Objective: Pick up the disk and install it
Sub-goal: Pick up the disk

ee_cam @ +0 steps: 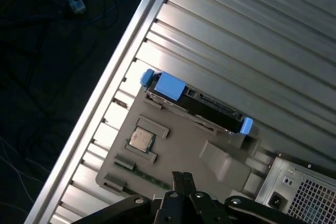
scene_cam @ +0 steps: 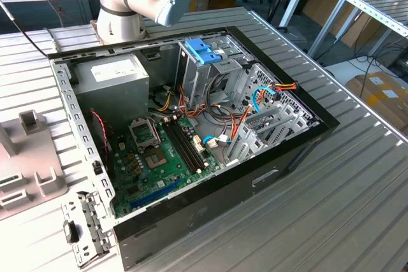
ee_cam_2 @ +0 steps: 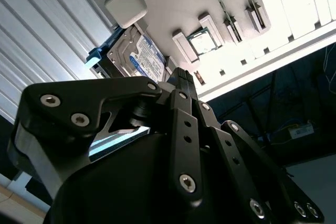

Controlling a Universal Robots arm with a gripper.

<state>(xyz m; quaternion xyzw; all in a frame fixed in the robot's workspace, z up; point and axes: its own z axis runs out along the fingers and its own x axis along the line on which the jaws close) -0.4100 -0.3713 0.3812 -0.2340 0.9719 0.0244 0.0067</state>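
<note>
The disk (ee_cam: 202, 107) stands on its edge in a slot of the grey fixture plate (ee_cam: 184, 150), with blue rails at both ends. In the second wrist view the disk (ee_cam_2: 143, 56) shows its white label with a blue band. My gripper (ee_cam: 181, 176) hangs well above the plate, apart from the disk, with its fingertips together and nothing between them. From the second wrist view the gripper (ee_cam_2: 181, 73) points toward the plate beside the disk. The open computer case (scene_cam: 306, 141) lies on the ribbed metal table, and a drive cage with a light-blue latch (scene_cam: 203, 50) stands at its back.
A processor chip (ee_cam: 142, 139) lies on the fixture plate (scene_cam: 25, 157), which sits at the exterior view's left of the case. The grey power supply (scene_cam: 118, 74) fills a back corner of the case. Loose cables (scene_cam: 236, 116) lie beside the motherboard (scene_cam: 159, 164). The table edge (ee_cam: 110, 85) runs close to the plate.
</note>
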